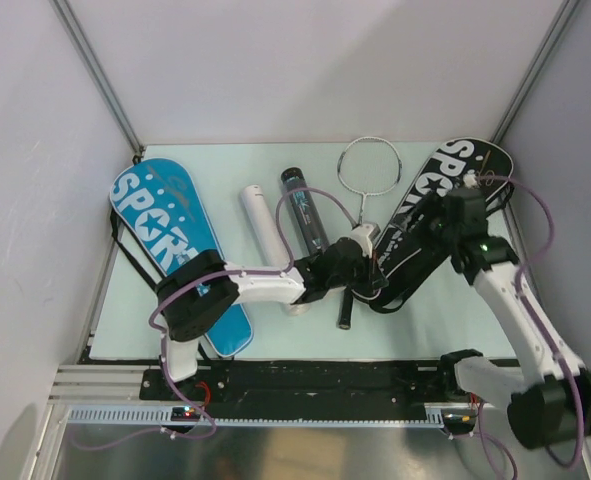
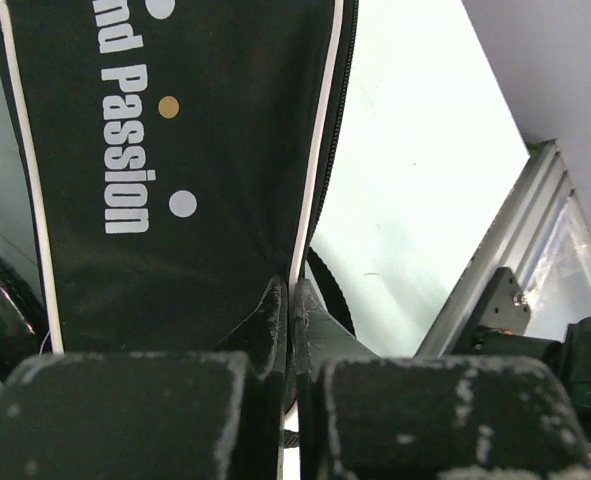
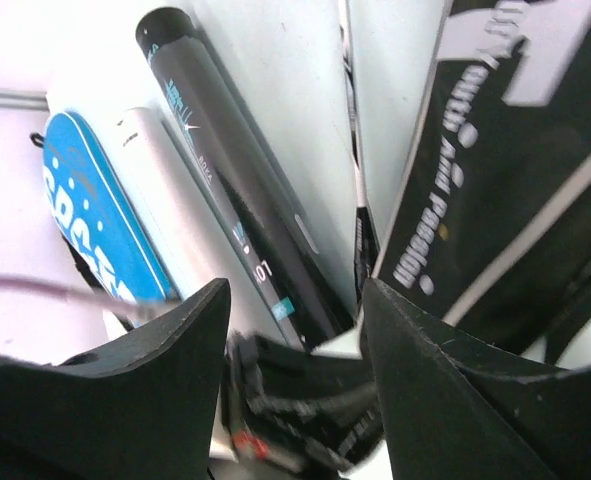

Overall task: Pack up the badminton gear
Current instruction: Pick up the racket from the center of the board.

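The black SPORT cover lies slantwise on the right of the table, its long axis running from the far right corner to the near middle. Our left gripper, its arm stretched rightward, is pinched closed on the cover's piped right edge. Our right gripper hovers over the cover's middle, fingers spread and empty. The silver-framed racket lies just left of the cover.

L arm stretched low to the right – L claw pressed shut (pads touching). R arm elbow-bent, wrist tipped down, R claw w/ fingers spread apart.
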`<state>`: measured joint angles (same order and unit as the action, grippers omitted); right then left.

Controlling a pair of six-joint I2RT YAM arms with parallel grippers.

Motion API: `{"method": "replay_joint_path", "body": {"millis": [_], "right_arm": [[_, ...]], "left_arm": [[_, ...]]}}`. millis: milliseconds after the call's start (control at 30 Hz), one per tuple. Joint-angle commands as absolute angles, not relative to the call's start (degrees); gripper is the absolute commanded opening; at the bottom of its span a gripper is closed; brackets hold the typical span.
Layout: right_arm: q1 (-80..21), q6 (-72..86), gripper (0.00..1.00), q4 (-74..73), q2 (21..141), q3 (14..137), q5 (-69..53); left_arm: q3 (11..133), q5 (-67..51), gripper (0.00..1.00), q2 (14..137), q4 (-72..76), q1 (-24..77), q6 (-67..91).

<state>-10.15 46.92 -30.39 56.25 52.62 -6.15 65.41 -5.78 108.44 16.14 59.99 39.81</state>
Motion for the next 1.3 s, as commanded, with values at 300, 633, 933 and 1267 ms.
{"method": "replay_joint_path", "body": {"millis": [300, 633, 933, 1267], "right_arm": [[-12.1, 43.5, 0.57, -21.2, 82.2, 60.3, -11.8], [-16.1, 37.4, 0.56, -27.7, 98.6, 70.1, -12.6], [-21.5, 38.9, 0.55, -33.7, 108.2, 76.2, -6.8], [-23.9, 38.5, 0.47, -41.1, 115.7, 82.5, 5.2]], "left_arm": [[52.9, 16.3, 0.00, 105.0, 41.5, 69.5, 36.7], [50.3, 20.5, 0.00, 106.0, 46.2, 72.8, 37.7], [48.2, 24.6, 0.00, 105.2, 48.6, 75.4, 35.9], [47.1, 26.7, 0.00, 105.0, 49.0, 75.4, 36.4]]}}
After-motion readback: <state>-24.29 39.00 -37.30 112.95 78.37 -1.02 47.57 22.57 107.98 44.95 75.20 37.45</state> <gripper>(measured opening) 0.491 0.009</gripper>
